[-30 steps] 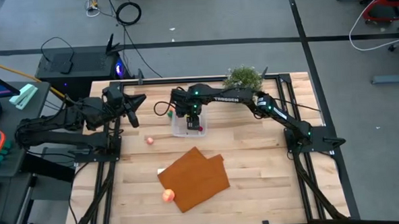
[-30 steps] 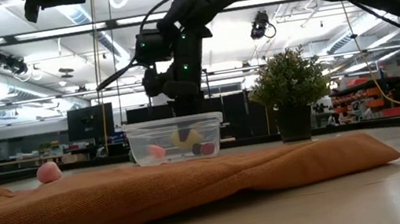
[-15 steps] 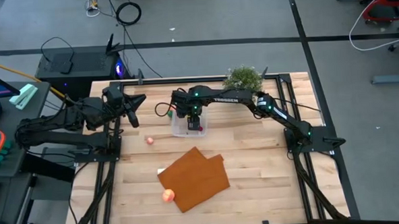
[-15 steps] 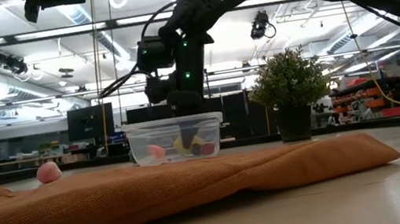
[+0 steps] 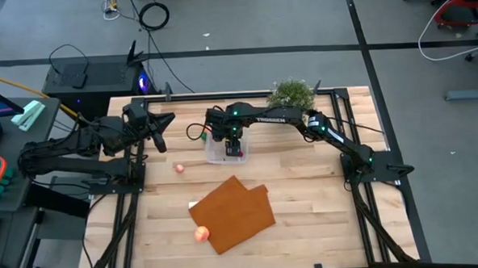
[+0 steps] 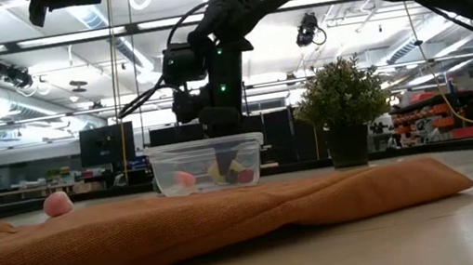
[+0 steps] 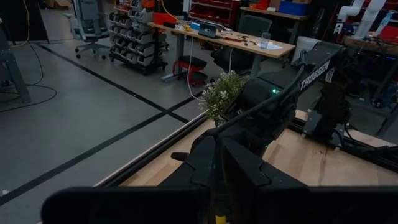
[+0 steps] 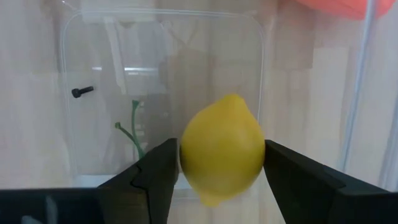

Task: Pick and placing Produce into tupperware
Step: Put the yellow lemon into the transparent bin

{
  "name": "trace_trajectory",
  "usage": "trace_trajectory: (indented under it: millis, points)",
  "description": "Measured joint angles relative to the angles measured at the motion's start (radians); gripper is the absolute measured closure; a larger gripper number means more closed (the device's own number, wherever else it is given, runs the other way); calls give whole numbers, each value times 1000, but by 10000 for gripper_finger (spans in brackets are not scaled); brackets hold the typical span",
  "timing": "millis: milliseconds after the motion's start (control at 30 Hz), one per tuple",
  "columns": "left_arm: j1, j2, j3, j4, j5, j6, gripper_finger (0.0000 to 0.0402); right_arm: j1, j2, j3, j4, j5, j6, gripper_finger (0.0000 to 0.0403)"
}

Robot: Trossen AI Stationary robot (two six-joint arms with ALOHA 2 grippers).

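Note:
The clear tupperware (image 5: 225, 151) stands at the middle of the table's far half. My right gripper (image 8: 217, 171) points down into it, one finger on either side of the yellow lemon (image 8: 222, 148), which sits low inside (image 6: 217, 170). A pink piece (image 6: 185, 179) and a red piece (image 6: 245, 175) lie in the tupperware too. Another pink piece (image 5: 179, 167) rests on the table to its left, a green piece (image 5: 203, 136) beyond it. A peach-orange fruit (image 5: 200, 233) lies at the orange-brown mat's near left edge. My left gripper (image 5: 160, 141) waits shut, raised at the far left. My right gripper comes from above, with a finger (image 8: 163, 174) at each of the lemon's two sides (image 8: 186, 155). Whether the fingers touch the lemon, I cannot tell. The lemon sits low between the tupperware's walls.
The orange-brown mat (image 5: 234, 211) lies loosely folded on the near half of the table. A potted plant (image 5: 291, 92) stands at the far edge, right of the tupperware. A small dark screw (image 8: 81, 91) and a green stem (image 8: 127, 134) show by the tupperware's floor.

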Motion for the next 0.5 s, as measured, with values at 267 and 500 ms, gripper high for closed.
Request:
trace_trajectory:
  millis: [267,500]
  points:
    - [0,0,0,0,0,0,364,11,0,0,0,38,-2,183]
    - [0,0,0,0,0,0,364,12,0,31,-15,53,-4,166]
